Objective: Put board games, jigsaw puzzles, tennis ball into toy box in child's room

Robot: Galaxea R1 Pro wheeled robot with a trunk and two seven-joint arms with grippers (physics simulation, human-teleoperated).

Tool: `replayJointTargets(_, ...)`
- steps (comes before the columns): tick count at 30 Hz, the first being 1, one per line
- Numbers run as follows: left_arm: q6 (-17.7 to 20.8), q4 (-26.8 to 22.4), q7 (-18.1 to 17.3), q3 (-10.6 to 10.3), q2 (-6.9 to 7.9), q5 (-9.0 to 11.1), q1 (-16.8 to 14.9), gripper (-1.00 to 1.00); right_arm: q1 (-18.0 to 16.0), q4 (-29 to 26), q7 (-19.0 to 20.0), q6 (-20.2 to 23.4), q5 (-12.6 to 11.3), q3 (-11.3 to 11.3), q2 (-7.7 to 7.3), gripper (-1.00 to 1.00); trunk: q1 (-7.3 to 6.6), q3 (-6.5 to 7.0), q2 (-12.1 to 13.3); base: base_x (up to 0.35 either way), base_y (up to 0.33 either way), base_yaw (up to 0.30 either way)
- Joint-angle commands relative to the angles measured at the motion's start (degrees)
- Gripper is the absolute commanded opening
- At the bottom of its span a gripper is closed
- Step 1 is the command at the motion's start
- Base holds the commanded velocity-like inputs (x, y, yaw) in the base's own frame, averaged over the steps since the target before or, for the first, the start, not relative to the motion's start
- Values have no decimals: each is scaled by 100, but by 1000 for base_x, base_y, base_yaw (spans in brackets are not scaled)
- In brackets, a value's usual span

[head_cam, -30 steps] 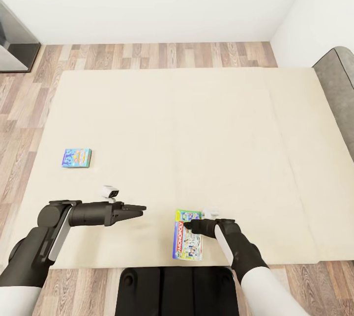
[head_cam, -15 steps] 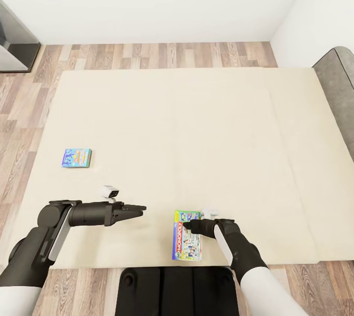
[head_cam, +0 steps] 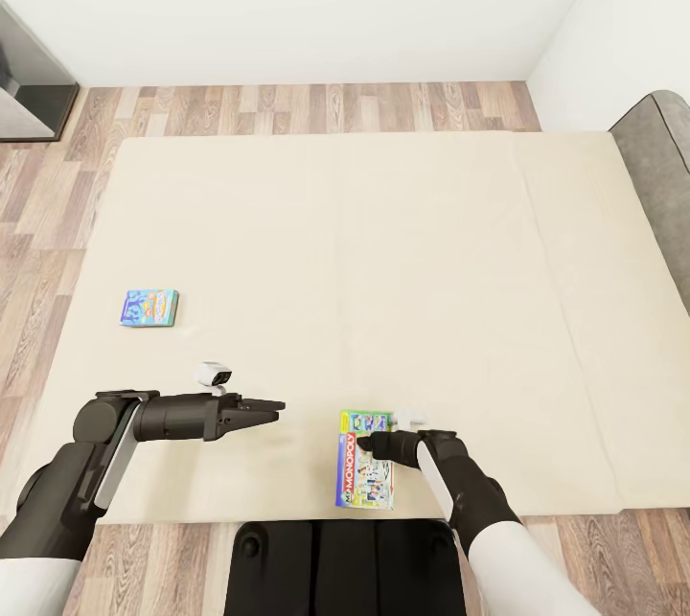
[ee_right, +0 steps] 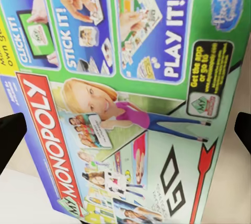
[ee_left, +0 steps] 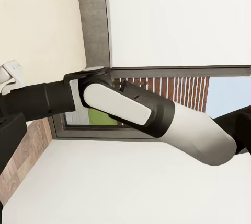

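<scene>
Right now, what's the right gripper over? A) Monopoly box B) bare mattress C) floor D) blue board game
A: in the head view the right gripper sits over the Monopoly box at the bed's near edge, and the right wrist view looks straight down on its cover.

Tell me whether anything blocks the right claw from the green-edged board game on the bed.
Nothing visible does. The right claw hangs directly over the green-edged board game, its open fingertips straddling the box's sides in the wrist view. Only bare bed surrounds it.
</scene>
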Motion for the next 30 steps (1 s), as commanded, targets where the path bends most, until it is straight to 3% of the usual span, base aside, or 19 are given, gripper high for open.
replayJointTargets(1, 61, -1, -17, -1, 2, 3, -2, 100, -1, -2, -14, 20, -45, 6, -1, 100, 3, -6, -9, 0, 0, 0)
replayJointTargets(30, 61, -1, -17, -1, 2, 3, -2, 100, -1, 9, -14, -7, -49, 9, 5, 100, 3, -46, -9, 0, 0, 0)
